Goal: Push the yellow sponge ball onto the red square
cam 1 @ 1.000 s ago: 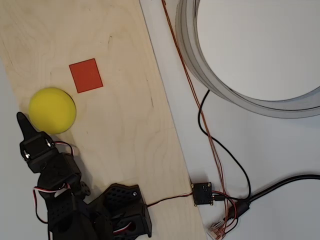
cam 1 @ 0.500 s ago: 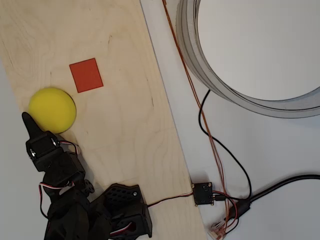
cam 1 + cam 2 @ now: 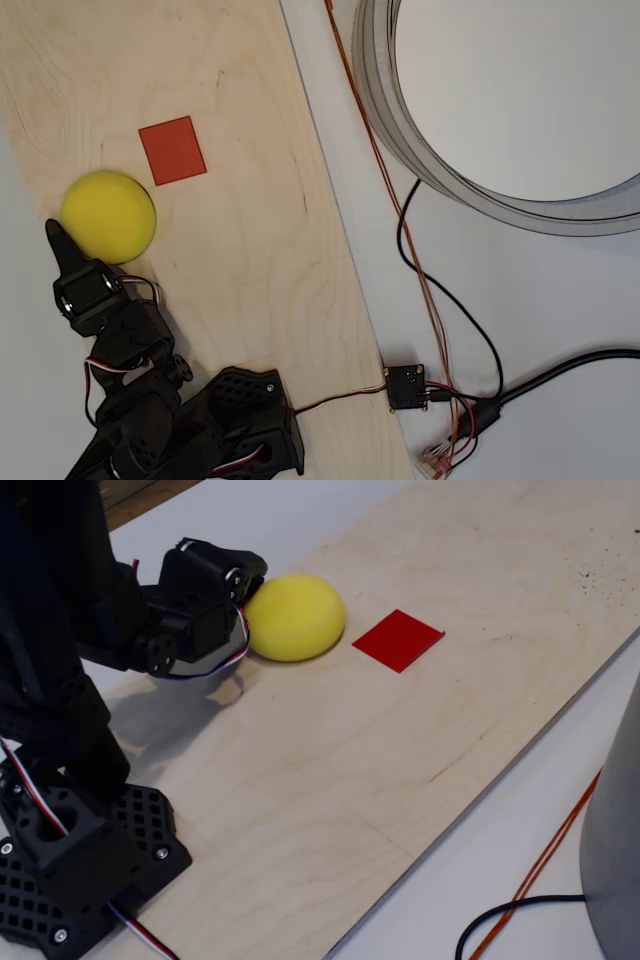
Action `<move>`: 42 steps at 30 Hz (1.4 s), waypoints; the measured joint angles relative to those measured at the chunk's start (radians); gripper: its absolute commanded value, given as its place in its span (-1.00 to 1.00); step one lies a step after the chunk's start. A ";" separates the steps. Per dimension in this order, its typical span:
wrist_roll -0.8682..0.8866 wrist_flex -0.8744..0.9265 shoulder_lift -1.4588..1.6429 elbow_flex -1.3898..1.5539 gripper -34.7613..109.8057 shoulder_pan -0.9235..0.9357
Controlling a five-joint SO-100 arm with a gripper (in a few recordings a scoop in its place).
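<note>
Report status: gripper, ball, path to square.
Gripper against yellow foam ball, jaw state unclear. Ball short of flat red square patch. Path clear.

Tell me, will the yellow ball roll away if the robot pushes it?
Probably it slides: the ball is flattened, on a smooth flat board. It looks like matte foam, so likely light and squashy. The tool sits at its edge, and an off-centre nudge might miss the square.

Pale plywood board (image 3: 250, 250) on white table (image 3: 560, 300). On board: yellow sponge ball (image 3: 108, 217), red square (image 3: 172, 150) near it, black arm base (image 3: 250, 420).
</note>
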 measured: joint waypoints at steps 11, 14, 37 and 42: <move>-0.072 0.000 -0.020 -0.044 -0.52 0.080; -0.087 0.000 -0.020 -0.044 -0.52 0.103; -0.164 0.023 -0.028 -0.137 -0.52 0.215; -0.166 0.023 -0.049 -0.161 -0.52 0.235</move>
